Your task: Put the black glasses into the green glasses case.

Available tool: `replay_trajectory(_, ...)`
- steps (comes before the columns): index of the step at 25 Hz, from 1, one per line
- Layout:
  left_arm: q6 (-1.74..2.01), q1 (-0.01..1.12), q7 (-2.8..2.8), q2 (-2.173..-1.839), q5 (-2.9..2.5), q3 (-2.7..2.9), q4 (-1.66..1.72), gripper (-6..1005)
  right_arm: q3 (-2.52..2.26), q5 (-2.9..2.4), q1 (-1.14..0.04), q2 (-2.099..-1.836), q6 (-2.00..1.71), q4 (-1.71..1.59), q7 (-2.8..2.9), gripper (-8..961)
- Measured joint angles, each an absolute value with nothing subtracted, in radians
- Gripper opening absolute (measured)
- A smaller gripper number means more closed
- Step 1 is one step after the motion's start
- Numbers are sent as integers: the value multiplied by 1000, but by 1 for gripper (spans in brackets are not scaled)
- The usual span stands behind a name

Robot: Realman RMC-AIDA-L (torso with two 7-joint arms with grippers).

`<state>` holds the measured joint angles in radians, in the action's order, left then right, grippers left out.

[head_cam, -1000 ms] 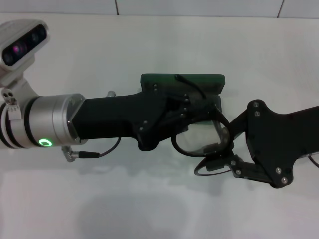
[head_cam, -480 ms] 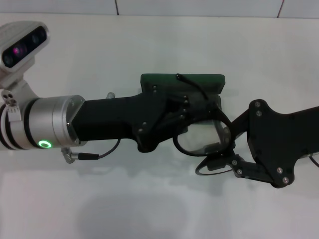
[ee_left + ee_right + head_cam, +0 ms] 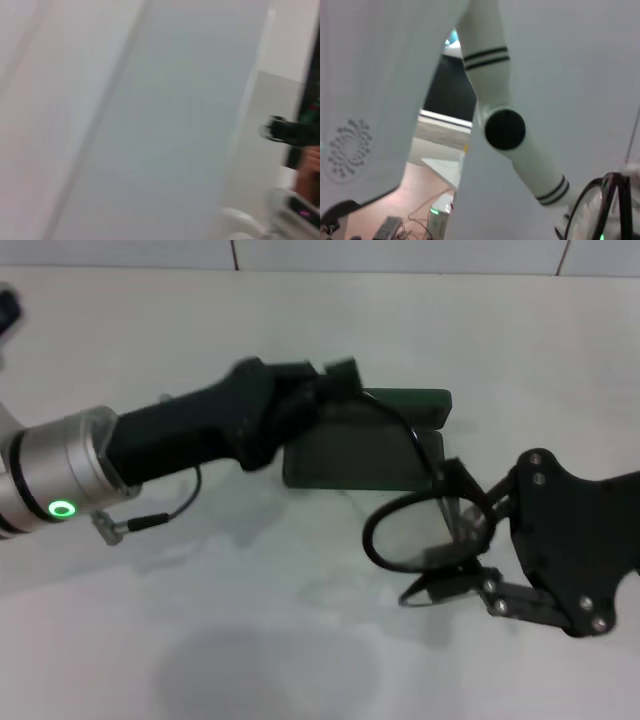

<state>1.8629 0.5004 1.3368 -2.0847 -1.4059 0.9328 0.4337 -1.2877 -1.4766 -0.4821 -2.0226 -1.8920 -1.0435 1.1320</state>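
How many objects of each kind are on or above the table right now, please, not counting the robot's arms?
Glasses: 1, the black glasses, held by the right gripper
Cases: 1, the open green case, with the left gripper beside it
Total: 2

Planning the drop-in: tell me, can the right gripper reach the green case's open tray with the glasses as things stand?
Probably yes: the right gripper holds the black glasses beside the green glasses case, and the left gripper sits by its lid, off the tray.
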Motion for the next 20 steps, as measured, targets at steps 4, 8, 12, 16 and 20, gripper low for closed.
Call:
replay_trajectory(4, 1806, 477, 1337, -2086, -1404, 866, 415, 28, -1288, -1439, -481, -2022, -1945, -1050, 1095, 105)
replay_trajectory(8, 1769, 472, 1329, -2088, -1399, 798, 361, 28, -1293, -1422, -482, -2023, -1982, -1084, 1082, 105)
replay_trajectory(12, 1746, 475, 1342, -2087, -1401, 778, 334, 28, -1296, -1416, -483, -2024, -1991, -1106, 1079, 105)
replay_trajectory(16, 1749, 499, 1380, -2087, -1408, 829, 333, 28, -1297, -1409, -490, -2025, -1992, -1110, 1069, 105)
replay_trajectory(20, 1766, 536, 1423, -2088, -1406, 897, 331, 28, -1298, -1409, -496, -2025, -1989, -1108, 1058, 105)
